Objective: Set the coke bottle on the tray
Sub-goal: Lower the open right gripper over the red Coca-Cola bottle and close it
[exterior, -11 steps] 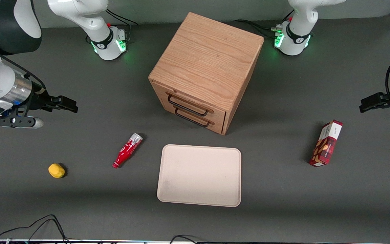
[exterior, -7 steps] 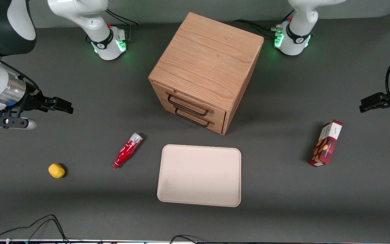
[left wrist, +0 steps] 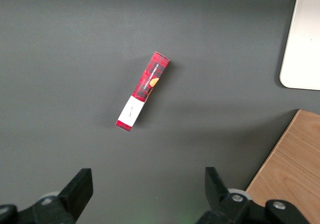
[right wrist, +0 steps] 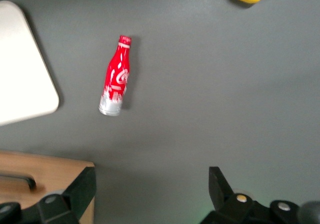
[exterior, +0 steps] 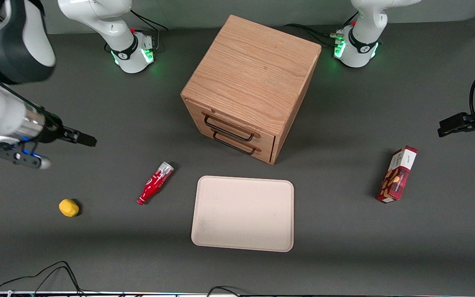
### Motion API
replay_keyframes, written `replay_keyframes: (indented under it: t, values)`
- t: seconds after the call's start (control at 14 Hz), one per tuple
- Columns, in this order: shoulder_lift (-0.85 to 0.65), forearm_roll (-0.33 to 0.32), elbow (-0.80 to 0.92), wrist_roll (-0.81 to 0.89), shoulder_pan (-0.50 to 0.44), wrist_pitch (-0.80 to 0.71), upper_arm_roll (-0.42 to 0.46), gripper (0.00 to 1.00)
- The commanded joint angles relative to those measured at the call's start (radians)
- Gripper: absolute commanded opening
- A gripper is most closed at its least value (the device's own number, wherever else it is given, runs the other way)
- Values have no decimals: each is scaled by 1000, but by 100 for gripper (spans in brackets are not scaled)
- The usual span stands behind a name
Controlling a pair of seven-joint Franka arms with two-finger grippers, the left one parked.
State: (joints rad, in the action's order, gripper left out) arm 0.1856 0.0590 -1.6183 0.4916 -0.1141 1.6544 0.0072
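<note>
Looking at the whole table first, we've got the big oak-coloured wooden cabinet with two black-handled drawers [exterior: 250, 88] sitting in the middle, farther from the front camera than everything we care about. In front of its drawers lies the large flat beige rectangular tray with rounded corners [exterior: 243, 213], nothing on it yet.

Next down in size is the right arm's black two-finger gripper [exterior: 81, 139], hanging over bare table toward the working arm's end, well apart from the bottle and holding nothing. In the right wrist view its fingers [right wrist: 80, 190] are spread wide, so it's released and ready.

Then the small slim red coke bottle with white script and a silver-grey base [exterior: 155, 182]. It's lying on its side on the table just beside the tray, not touching it, cap end pointing nearer the front camera, base end toward the cabinet.

So we reckon the step in hand is the approach. To do it well we'd bring the gripper over the middle of the red body, turn the fingers so they close across the narrow width, not along the length, and come straight down. It's round, so an off-centre pinch could roll it.

Smallest thing: a little yellow lemon-like lump [exterior: 69, 207], well clear of our path.
</note>
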Motion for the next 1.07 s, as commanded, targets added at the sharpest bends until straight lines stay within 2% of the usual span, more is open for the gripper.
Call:
replay_keyframes:
  t: [0.0,0.21,0.57,0.79,1.0]
  values:
    - [157,-2,26,189,-45,147,30,100]
    - [253,-13,-35,341,-102,344,30,100]
    - [296,-33,-227,458,-139,658,30,100]
    - [366,-120,-235,513,-139,720,31,100]
    - [419,-133,-236,539,-139,781,30,100]
